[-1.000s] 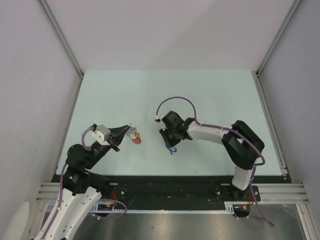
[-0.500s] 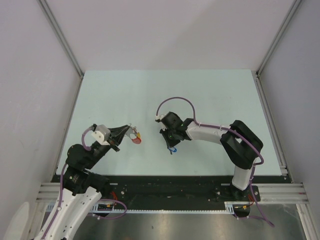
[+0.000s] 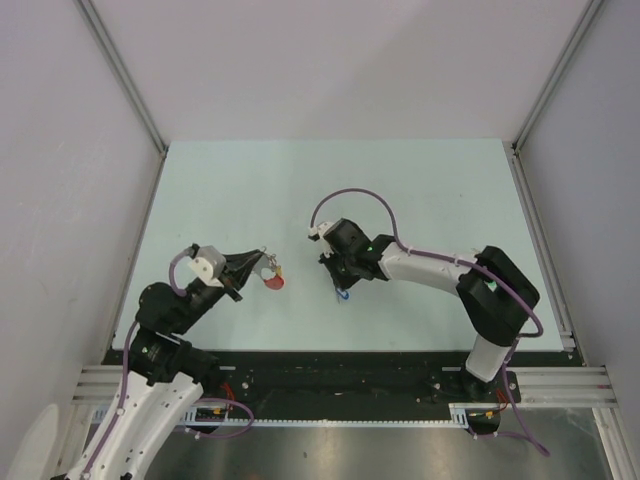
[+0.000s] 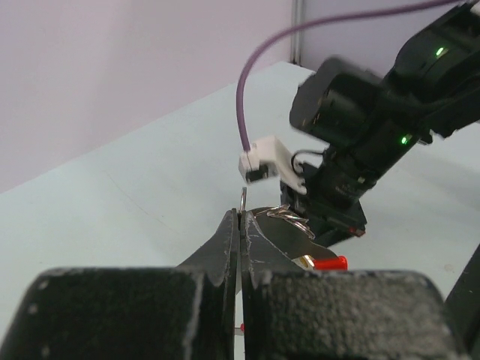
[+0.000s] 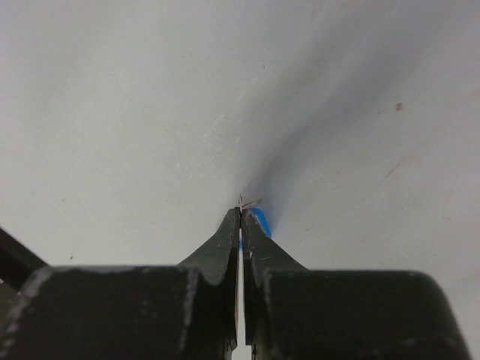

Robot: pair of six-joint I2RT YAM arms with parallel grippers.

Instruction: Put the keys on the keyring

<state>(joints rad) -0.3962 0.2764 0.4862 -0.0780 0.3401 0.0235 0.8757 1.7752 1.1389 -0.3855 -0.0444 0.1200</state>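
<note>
My left gripper (image 3: 258, 262) is shut on the thin silver keyring (image 4: 244, 201), whose edge sticks up between the tips. Coils of the ring (image 4: 289, 217) and a red band (image 4: 330, 263) hang just right of my fingers; in the top view the red and yellow bits (image 3: 273, 278) dangle at the tips. My right gripper (image 3: 343, 290) is shut on the blue-headed key (image 5: 260, 219), held low over the table. The key's silver tip (image 5: 244, 200) pokes past the jaws. The two grippers are a short distance apart.
The pale green table (image 3: 420, 190) lies between white side walls, with a black rail (image 3: 330, 365) along the near edge. The right arm's purple cable (image 3: 350, 200) loops above its wrist. The right wrist (image 4: 360, 127) fills the upper right of the left wrist view.
The right gripper has moved slightly up and left with the blue key, and its arm's elbow has shifted right. The left gripper stayed almost in place with the keyring.
</note>
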